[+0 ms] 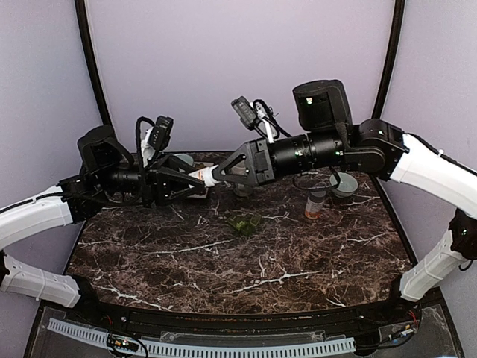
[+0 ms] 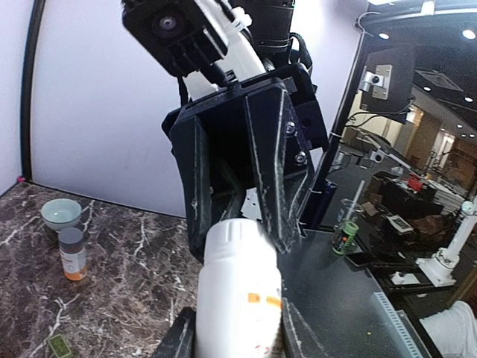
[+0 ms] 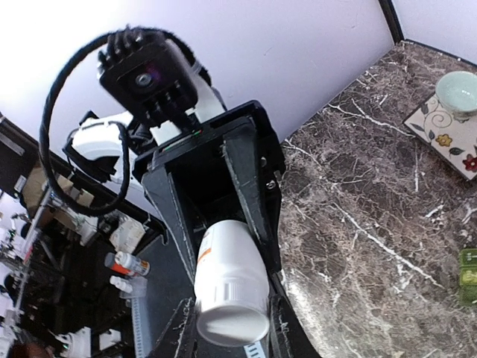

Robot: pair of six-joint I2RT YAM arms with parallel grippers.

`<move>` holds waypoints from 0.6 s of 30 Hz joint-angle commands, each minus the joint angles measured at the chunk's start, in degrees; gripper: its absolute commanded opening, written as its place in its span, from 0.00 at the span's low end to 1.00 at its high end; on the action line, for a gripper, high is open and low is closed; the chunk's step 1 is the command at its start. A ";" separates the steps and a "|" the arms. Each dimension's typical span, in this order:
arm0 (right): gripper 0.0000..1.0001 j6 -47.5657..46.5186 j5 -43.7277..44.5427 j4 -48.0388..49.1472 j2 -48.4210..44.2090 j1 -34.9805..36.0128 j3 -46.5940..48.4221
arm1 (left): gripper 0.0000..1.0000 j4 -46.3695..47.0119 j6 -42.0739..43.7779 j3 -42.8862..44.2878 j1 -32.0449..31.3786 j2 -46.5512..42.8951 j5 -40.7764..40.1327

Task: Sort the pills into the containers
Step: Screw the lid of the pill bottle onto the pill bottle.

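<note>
Above the table's back left, a white pill bottle [image 1: 201,177] is held level between both arms. My left gripper [image 1: 188,183] is shut on its body; in the left wrist view the bottle [image 2: 238,291] fills the space between the fingers. My right gripper [image 1: 215,176] is shut on the ribbed cap end [image 3: 232,313], one finger on each side. The dark green pill box [image 1: 244,222] lies flat mid-table, below and right of the bottle, and shows at the edge of the right wrist view [image 3: 469,267]. No pills are in view.
An orange pill bottle with a grey cap [image 1: 316,203] stands at the right, next to a pale green bowl [image 1: 344,184]. Another round vessel [image 1: 182,160] sits at the back, behind my left gripper. A floral mat [image 3: 447,130] lies under a bowl.
</note>
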 commanded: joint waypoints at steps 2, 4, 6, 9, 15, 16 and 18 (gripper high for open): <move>0.00 16.84 -5.64 6.09 2.63 -3.89 -3.03 | 0.00 3.02 8.53 -1.75 -2.73 -5.57 -13.97; 0.00 20.11 -7.28 7.33 3.06 -4.80 -3.75 | 0.00 3.35 10.42 -2.74 -3.45 -6.96 -17.12; 0.00 22.44 -8.72 7.78 3.70 -5.47 -3.93 | 0.00 3.20 11.74 -3.10 -4.21 -7.82 -19.56; 0.00 23.52 -9.94 5.75 5.05 -6.24 -3.22 | 0.00 2.21 14.84 -3.25 -5.16 -8.70 -22.90; 0.00 25.36 -11.64 4.76 6.25 -7.27 -3.62 | 0.00 -1.85 22.86 -2.52 -7.96 -9.45 -30.03; 0.00 25.44 -11.64 4.54 6.37 -7.31 -3.53 | 0.00 -2.41 23.89 -2.44 -8.35 -9.41 -30.97; 0.00 25.44 -11.69 4.10 6.39 -7.40 -3.23 | 0.00 -3.16 25.85 -2.37 -9.15 -9.41 -32.66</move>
